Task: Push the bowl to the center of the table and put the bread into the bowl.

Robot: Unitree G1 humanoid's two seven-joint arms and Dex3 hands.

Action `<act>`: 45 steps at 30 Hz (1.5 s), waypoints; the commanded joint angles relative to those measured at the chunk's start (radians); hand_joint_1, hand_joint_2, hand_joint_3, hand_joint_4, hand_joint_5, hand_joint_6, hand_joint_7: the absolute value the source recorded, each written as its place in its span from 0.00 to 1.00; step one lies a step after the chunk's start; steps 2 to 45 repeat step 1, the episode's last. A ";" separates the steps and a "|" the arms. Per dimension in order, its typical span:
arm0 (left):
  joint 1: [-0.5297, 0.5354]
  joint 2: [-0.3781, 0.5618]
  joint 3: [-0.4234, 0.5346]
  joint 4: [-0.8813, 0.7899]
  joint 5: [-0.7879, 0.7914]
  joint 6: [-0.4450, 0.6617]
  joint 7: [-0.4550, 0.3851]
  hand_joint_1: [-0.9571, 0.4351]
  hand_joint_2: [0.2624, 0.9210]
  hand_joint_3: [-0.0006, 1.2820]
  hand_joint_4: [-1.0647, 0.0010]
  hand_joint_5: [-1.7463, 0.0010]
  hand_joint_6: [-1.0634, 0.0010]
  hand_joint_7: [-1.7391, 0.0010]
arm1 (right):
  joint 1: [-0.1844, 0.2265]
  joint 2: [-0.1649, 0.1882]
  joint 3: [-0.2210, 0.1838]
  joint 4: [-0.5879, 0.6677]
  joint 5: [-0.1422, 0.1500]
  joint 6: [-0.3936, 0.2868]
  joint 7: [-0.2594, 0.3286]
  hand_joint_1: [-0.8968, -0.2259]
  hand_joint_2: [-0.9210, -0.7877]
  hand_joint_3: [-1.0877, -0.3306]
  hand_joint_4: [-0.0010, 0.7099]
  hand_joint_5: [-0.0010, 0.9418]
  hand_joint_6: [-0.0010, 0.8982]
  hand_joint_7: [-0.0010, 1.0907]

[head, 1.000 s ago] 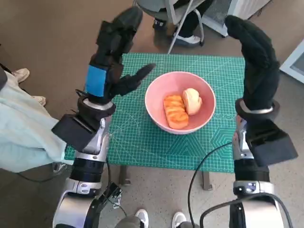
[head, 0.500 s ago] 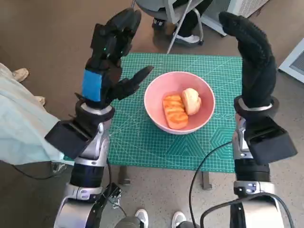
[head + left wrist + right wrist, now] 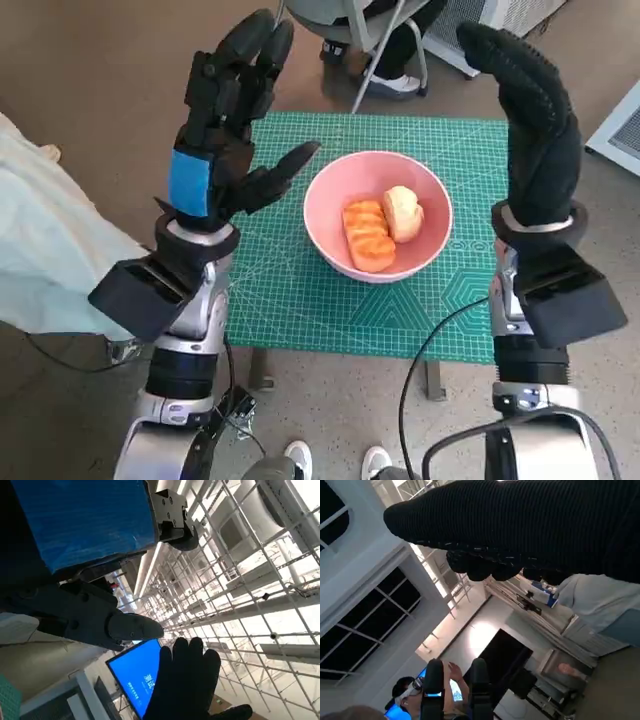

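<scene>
A pink bowl stands near the middle of the green cutting mat on the table. Inside it lie an orange ridged bread and a pale round bun, side by side. My left hand is raised above the mat's left edge, fingers spread upward and thumb pointing toward the bowl, holding nothing. My right hand is raised above the mat's right side, fingers extended, empty. The left wrist view shows my left hand and the gloved right hand against a ceiling.
A chair with a person's legs and shoes stands beyond the table's far edge. A pale cloth lies at the left. A cable hangs by the table's front edge. The right wrist view shows a person and a room interior.
Both hands have risen slightly and the left arm has turned more upright. The bowl and both breads have not moved. The pale cloth at the left has shifted.
</scene>
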 commanded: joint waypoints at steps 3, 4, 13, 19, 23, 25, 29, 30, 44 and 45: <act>0.009 -0.011 0.005 -0.019 -0.012 0.013 0.008 0.44 1.00 0.17 0.70 0.99 0.86 0.70 | 0.032 -0.008 0.006 -0.016 -0.007 0.017 0.004 0.47 0.00 0.43 0.45 0.00 0.02 0.70; 0.009 -0.011 0.005 -0.019 -0.012 0.013 0.008 0.44 1.00 0.17 0.70 0.99 0.86 0.70 | 0.032 -0.008 0.006 -0.016 -0.007 0.017 0.004 0.47 0.00 0.43 0.45 0.00 0.02 0.70; 0.009 -0.011 0.005 -0.019 -0.012 0.013 0.008 0.44 1.00 0.17 0.70 0.99 0.86 0.70 | 0.032 -0.008 0.006 -0.016 -0.007 0.017 0.004 0.47 0.00 0.43 0.45 0.00 0.02 0.70; 0.009 -0.011 0.005 -0.019 -0.012 0.013 0.008 0.44 1.00 0.17 0.70 0.99 0.86 0.70 | 0.032 -0.008 0.006 -0.016 -0.007 0.017 0.004 0.47 0.00 0.43 0.45 0.00 0.02 0.70; 0.009 -0.011 0.005 -0.019 -0.012 0.013 0.008 0.44 1.00 0.17 0.70 0.99 0.86 0.70 | 0.032 -0.008 0.006 -0.016 -0.007 0.017 0.004 0.47 0.00 0.43 0.45 0.00 0.02 0.70; 0.009 -0.011 0.005 -0.019 -0.012 0.013 0.008 0.44 1.00 0.17 0.70 0.99 0.86 0.70 | 0.032 -0.008 0.006 -0.016 -0.007 0.017 0.004 0.47 0.00 0.43 0.45 0.00 0.02 0.70; 0.009 -0.011 0.005 -0.019 -0.012 0.013 0.008 0.44 1.00 0.17 0.70 0.99 0.86 0.70 | 0.032 -0.008 0.006 -0.016 -0.007 0.017 0.004 0.47 0.00 0.43 0.45 0.00 0.02 0.70; 0.009 -0.011 0.005 -0.019 -0.012 0.013 0.008 0.44 1.00 0.17 0.70 0.99 0.86 0.70 | 0.032 -0.008 0.006 -0.016 -0.007 0.017 0.004 0.47 0.00 0.43 0.45 0.00 0.02 0.70; 0.009 -0.011 0.005 -0.019 -0.012 0.013 0.008 0.44 1.00 0.17 0.70 0.99 0.86 0.70 | 0.032 -0.008 0.006 -0.016 -0.007 0.017 0.004 0.47 0.00 0.43 0.45 0.00 0.02 0.70; 0.009 -0.011 0.005 -0.019 -0.012 0.013 0.008 0.44 1.00 0.17 0.70 0.99 0.86 0.70 | 0.032 -0.008 0.006 -0.016 -0.007 0.017 0.004 0.47 0.00 0.43 0.45 0.00 0.02 0.70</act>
